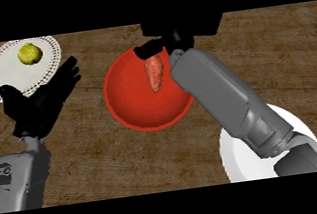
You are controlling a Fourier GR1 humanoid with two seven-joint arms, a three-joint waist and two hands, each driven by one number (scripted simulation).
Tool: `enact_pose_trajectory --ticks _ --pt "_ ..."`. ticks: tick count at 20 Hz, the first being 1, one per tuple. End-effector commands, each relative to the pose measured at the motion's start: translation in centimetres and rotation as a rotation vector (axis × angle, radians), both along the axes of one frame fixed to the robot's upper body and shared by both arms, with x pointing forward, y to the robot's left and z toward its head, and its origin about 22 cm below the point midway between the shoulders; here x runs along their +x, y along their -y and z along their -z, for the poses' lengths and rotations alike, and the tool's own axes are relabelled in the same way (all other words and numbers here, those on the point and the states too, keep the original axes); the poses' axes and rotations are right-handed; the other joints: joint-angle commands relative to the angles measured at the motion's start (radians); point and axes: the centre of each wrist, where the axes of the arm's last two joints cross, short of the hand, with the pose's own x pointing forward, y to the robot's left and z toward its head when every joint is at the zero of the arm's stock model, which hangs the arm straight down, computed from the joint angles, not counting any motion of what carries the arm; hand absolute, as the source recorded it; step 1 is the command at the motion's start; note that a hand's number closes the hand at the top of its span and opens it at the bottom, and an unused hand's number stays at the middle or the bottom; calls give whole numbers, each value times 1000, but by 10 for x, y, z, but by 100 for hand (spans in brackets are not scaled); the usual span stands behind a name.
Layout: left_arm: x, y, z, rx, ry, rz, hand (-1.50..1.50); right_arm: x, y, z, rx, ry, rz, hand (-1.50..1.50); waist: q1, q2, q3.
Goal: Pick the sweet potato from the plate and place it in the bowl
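An orange sweet potato hangs over the red bowl, its upper end pinched by my right hand near the bowl's far rim. The right forearm crosses over the bowl's right side and hides most of the white plate at the lower right. My left hand stays open on the left, fingers spread and pointing up toward the right.
A white doily-edged plate at the far left holds a yellow-green fruit. The wooden counter's left edge shows at the far left. Brown counter surface lies in front of the bowl.
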Motion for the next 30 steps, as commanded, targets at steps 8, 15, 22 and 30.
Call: enact_pose_trajectory --ticks 8,15,22,30 --pt "3 -5 -5 7 -4 -21 0 12 4 7 25 225 152 -150 -23 -12 -1" --pt "-25 -24 17 2 -48 -121 0 14 27 26 26 286 212 -150 -114 -41 0" --pt "-31 -60 31 -9 -74 -184 0 -11 45 15 23 380 -45 -150 -184 -64 0" --pt "-41 -54 24 -10 -81 -213 0 -85 52 6 207 458 -250 -150 -218 -82 2"
